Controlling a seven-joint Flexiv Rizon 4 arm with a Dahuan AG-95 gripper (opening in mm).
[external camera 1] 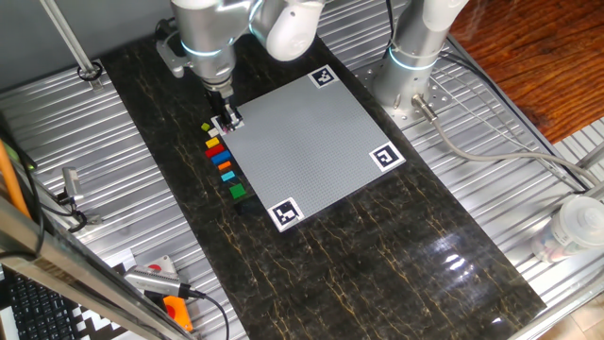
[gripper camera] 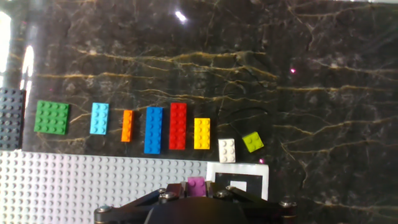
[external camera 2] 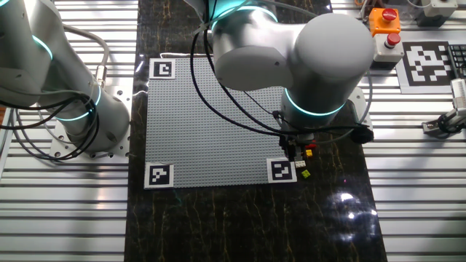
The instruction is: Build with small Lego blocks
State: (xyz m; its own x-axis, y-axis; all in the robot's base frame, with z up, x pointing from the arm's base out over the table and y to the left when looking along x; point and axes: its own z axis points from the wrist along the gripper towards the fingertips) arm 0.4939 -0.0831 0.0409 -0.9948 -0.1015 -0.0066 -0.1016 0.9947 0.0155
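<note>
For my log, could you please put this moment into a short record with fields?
claw: shut on pink brick, over the plate's edge
plate: grey studded plate with corner markers
row beside plate, hand view left to right: green brick, light blue brick, orange brick, blue brick, red brick, yellow brick, white brick, lime brick
lime brick: tilted, out of line
bricks on plate: none seen
</note>
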